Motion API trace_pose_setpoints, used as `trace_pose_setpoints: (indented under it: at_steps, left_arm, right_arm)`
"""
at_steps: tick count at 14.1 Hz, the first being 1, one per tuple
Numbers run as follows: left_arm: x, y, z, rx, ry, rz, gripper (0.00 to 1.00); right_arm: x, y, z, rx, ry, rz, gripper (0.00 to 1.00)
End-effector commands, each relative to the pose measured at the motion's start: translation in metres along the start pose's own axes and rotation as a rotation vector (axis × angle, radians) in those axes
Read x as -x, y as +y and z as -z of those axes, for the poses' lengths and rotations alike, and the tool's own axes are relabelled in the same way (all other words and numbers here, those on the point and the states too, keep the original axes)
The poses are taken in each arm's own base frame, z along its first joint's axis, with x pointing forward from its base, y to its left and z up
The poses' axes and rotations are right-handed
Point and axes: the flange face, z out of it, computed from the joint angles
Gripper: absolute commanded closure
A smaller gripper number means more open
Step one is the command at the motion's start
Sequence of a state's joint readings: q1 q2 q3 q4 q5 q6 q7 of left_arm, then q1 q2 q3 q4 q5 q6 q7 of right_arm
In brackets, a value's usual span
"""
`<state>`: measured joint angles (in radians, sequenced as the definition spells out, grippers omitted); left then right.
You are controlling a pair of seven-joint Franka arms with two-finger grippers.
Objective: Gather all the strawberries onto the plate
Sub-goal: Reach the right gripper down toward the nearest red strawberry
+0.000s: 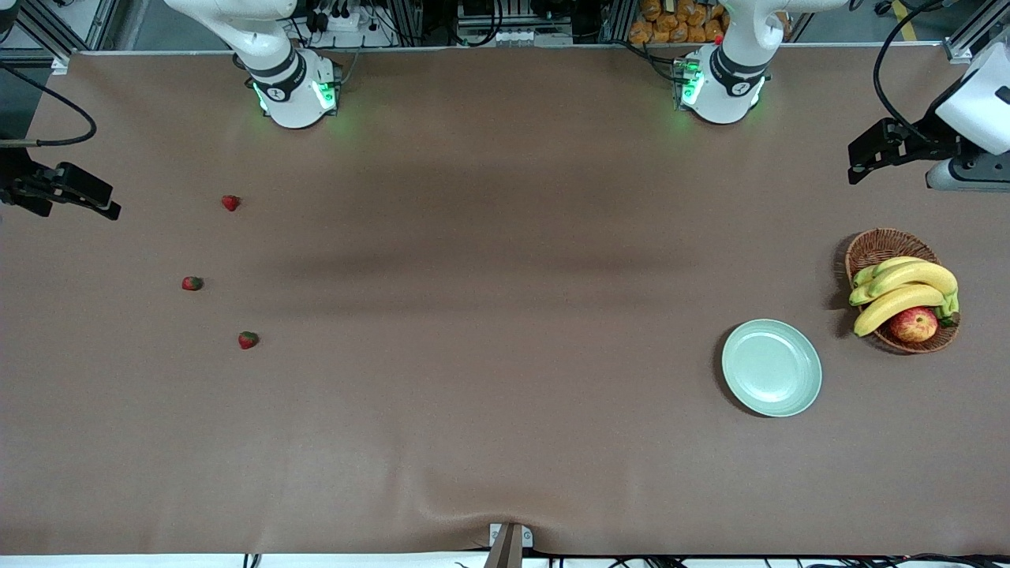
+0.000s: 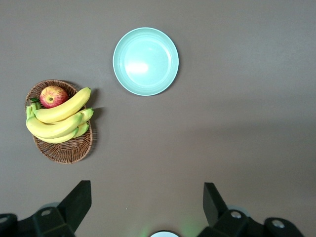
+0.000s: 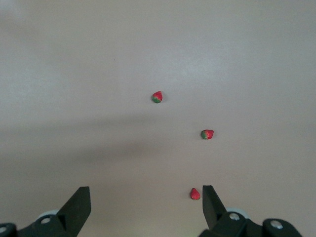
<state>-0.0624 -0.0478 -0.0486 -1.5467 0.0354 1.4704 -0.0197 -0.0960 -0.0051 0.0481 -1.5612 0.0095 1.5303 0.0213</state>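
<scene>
We see three strawberries [image 1: 230,203] well apart from the plate [image 1: 772,368]; left gripper [image 2: 145,197] and right gripper [image 3: 145,197] hover with fingers spread, empty.

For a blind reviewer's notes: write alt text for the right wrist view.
Three small red strawberries lie apart on a bare brown table, none picked up yet. The open right gripper hangs above the table, its dark fingers at the frame's edge, one beside the closest berry; no plate shows.

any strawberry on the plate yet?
No. The plate is bare in the left wrist view; all three strawberries lie at the right arm's end of the table.
</scene>
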Motion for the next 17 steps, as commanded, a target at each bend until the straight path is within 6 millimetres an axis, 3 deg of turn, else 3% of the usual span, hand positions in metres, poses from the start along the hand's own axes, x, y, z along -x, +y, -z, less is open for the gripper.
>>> trace_pose_setpoints:
  at_steps: [1,7,10,12,13,15,17]
  left_arm:
    - [0.004,0.001,0.003,0.015,-0.005,-0.014,0.0]
    - [0.002,0.002,0.002,0.015,-0.007,-0.007,0.0]
    - [0.002,0.007,0.002,0.015,-0.008,-0.011,0.0]
    - [0.002,0.006,0.002,0.015,-0.008,-0.01,0.0]
    - [0.001,0.006,0.0,0.013,-0.011,-0.007,0.0]
    - [0.001,0.006,-0.001,0.013,-0.014,-0.007,0.0]
    - [0.001,0.003,-0.003,0.014,-0.019,-0.004,0.0]
  right_arm:
    - [0.005,0.001,0.002,-0.016,-0.004,0.002,0.0]
    - [0.004,0.003,0.0,-0.016,-0.011,-0.001,0.0]
    - [-0.009,0.0,-0.021,-0.016,-0.048,0.005,0.0]
    - [-0.012,0.001,-0.023,-0.017,-0.043,0.003,0.0]
    - [-0.021,-0.001,-0.042,-0.003,-0.075,0.012,0.0]
    - [-0.051,0.004,-0.101,0.049,-0.152,0.02,0.0]
    - [-0.073,0.007,-0.129,0.088,-0.129,0.03,0.0]
